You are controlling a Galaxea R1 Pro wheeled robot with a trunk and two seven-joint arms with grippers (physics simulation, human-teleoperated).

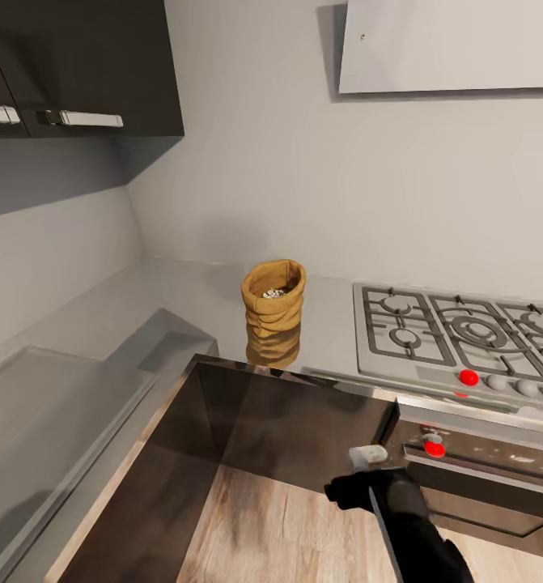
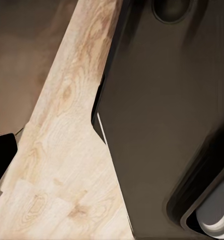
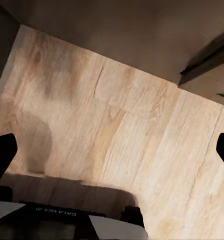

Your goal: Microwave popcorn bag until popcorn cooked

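Note:
The tan popcorn bag (image 1: 273, 301) stands upright on the grey countertop (image 1: 182, 295), just left of the gas hob. Whitish popcorn (image 1: 273, 293) shows inside its rolled rim. The microwave is out of view. My right arm (image 1: 392, 502) hangs low in front of the oven, well below and nearer than the bag. In the right wrist view my right gripper (image 3: 112, 152) is open over the wooden floor, its dark fingertips (image 3: 1, 155) at the picture's sides. One finger (image 2: 1, 157) of my left gripper sits far off to one side above the floor, nothing held.
A gas hob (image 1: 457, 332) with a red knob lies right of the bag, and a steel oven (image 1: 481, 474) with a red knob sits under it. Dark upper cabinets (image 1: 77, 65) hang at the left. The countertop turns a corner along the left wall (image 1: 44, 405). The robot's dark base (image 2: 167, 125) is beside the left gripper.

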